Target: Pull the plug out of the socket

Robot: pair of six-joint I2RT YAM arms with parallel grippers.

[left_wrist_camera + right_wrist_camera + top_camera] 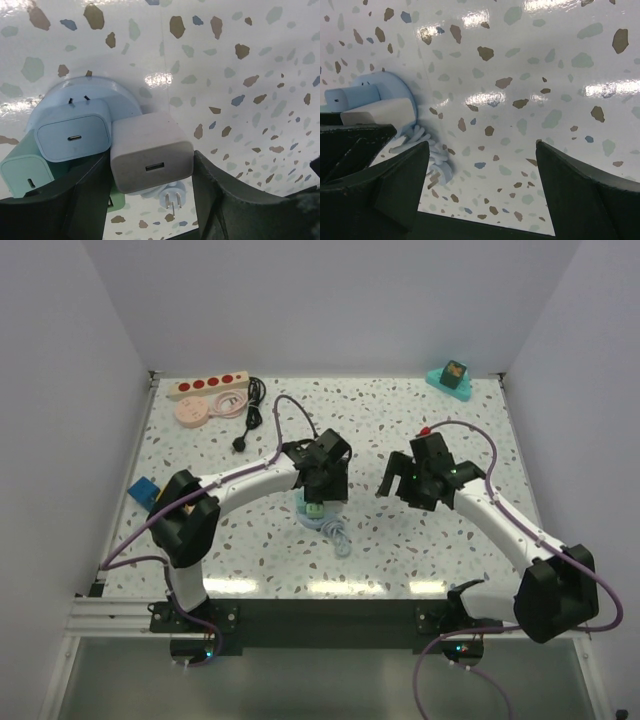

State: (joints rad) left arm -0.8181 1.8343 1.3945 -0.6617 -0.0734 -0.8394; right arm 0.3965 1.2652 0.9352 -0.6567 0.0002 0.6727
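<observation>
- A power strip is seen at the far left corner of the table [400,420]. Its long axis is laid left to right along the far edge, with the right end tilted slightly farther away. Its red outlets are turned upward.
- A black plug [240,444] is found lying on the table on the near side of the power strip, apart from it and not seated in any outlet.
- The black plug's long axis is set roughly far to near. Its black cord [252,412] leaves from the far end and is looped back toward the power strip's right end, so the head is pointed toward the near edge. The prongs are too small to be made out.
- A pink disc [192,412] and a pink cable [229,403] are placed just in front of the power strip, left of the black plug.
- The left gripper [152,162] is lowered at mid-table, at the plug. Its jaws are pressed against both sides of the grey-white plug [150,150].
- A light-blue charger [74,131] and a mint-green charger [25,175] are packed beside it on the light-blue socket [127,97]. A light-blue cable [340,537] is coiled just beside them.
- The right gripper [482,145] is held above bare table to the right, with its jaws spread wide and nothing between them.
</observation>
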